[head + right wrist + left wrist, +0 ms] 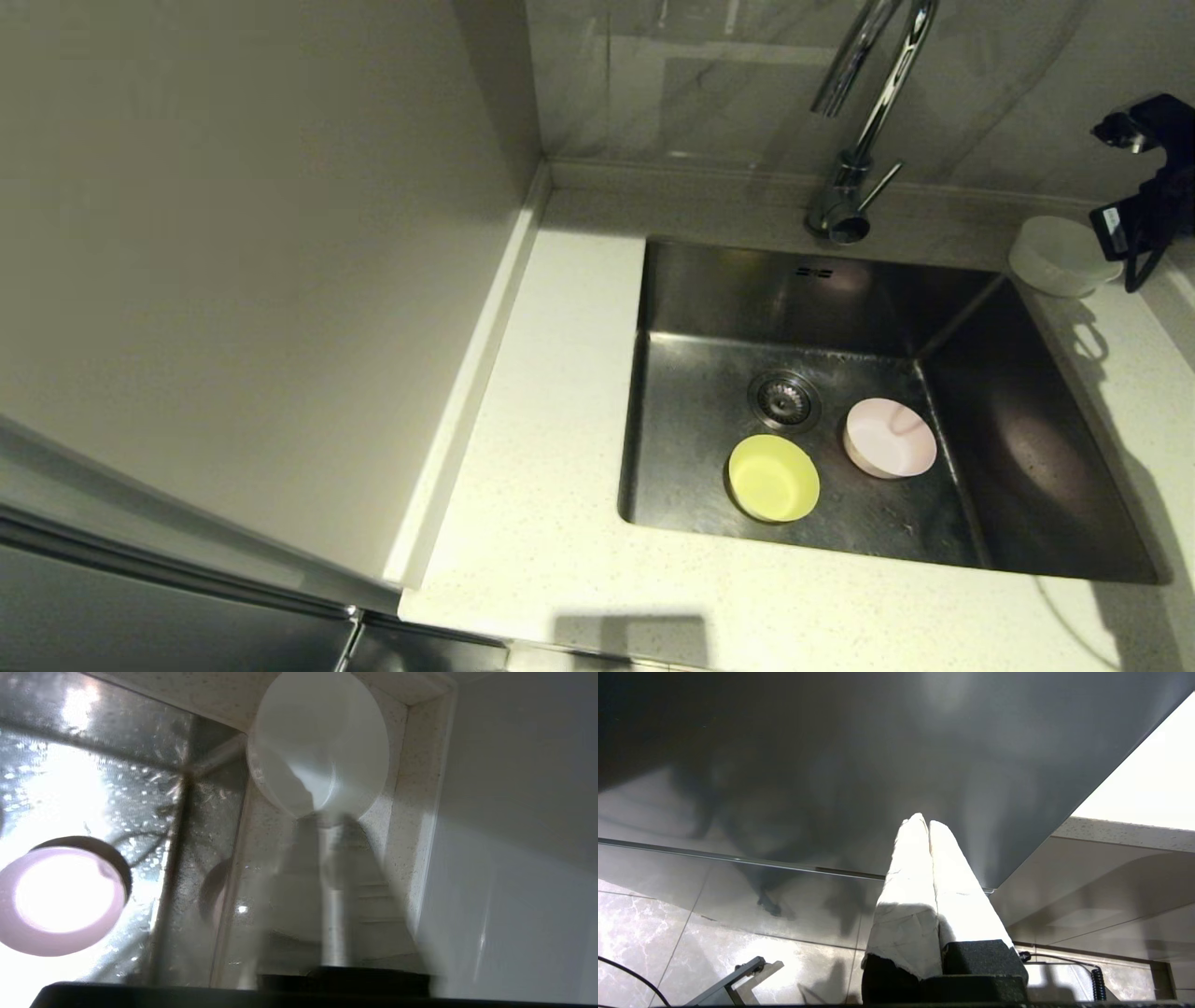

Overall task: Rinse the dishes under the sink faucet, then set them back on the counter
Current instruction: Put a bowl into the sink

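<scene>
The white bowl point(1060, 254) point(322, 742) sits on the counter point(551, 448) at the far right corner, beside the sink point(1027, 467). My right gripper point(327, 819) is at the bowl's near rim, and the right arm point(1153, 201) reaches in from the right edge. On the sink floor lie the yellow bowl point(773, 477) and the pale pink bowl point(890, 437) point(60, 900), in front of the drain strainer point(784, 399). The chrome faucet point(864, 140) rises behind the basin. My left gripper point(923, 822) is shut and empty, parked low in front of a dark cabinet face.
A raised rim point(485, 373) runs along the left wall and the back wall. The sink floor point(93, 765) is wet with droplets. A wide strip of counter lies left of the basin and along its front edge.
</scene>
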Controlling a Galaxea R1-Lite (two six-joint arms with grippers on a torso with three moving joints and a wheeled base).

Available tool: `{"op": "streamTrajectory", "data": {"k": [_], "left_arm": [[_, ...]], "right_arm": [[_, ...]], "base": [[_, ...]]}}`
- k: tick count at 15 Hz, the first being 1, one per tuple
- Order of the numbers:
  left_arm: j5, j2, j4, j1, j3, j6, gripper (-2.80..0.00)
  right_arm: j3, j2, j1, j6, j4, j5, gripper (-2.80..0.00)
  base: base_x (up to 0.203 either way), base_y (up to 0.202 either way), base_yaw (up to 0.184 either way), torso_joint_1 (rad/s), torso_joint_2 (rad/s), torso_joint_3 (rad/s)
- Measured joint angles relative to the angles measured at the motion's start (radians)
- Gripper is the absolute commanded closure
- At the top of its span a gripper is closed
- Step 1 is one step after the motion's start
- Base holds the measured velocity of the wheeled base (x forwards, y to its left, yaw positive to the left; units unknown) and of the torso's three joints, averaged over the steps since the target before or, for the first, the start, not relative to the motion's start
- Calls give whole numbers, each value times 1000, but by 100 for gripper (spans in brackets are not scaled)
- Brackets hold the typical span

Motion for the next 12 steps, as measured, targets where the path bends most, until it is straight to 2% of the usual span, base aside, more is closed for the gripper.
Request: {"op": "streamTrajectory", "data": {"k": [3, 7, 8, 10, 12], "left_arm": [[0, 0, 0, 0, 0, 0, 0], [0, 0, 0, 0, 0, 0, 0], [0, 0, 0, 0, 0, 0, 0], [0, 0, 0, 0, 0, 0, 0], [0, 0, 0, 0, 0, 0, 0]], "right_arm": [[0, 8, 6, 5, 2, 8, -280], [0, 24, 14, -5, -1, 146, -280], [0, 31, 14, -25, -2, 153, -280], [0, 50, 14, -91, -22, 145, -280], [0, 73, 14, -106, -73, 84, -280]], "base": [[0, 0, 0, 0, 0, 0], [0, 0, 0, 0, 0, 0], [0, 0, 0, 0, 0, 0], [0, 0, 0, 0, 0, 0], [0, 0, 0, 0, 0, 0]]}}
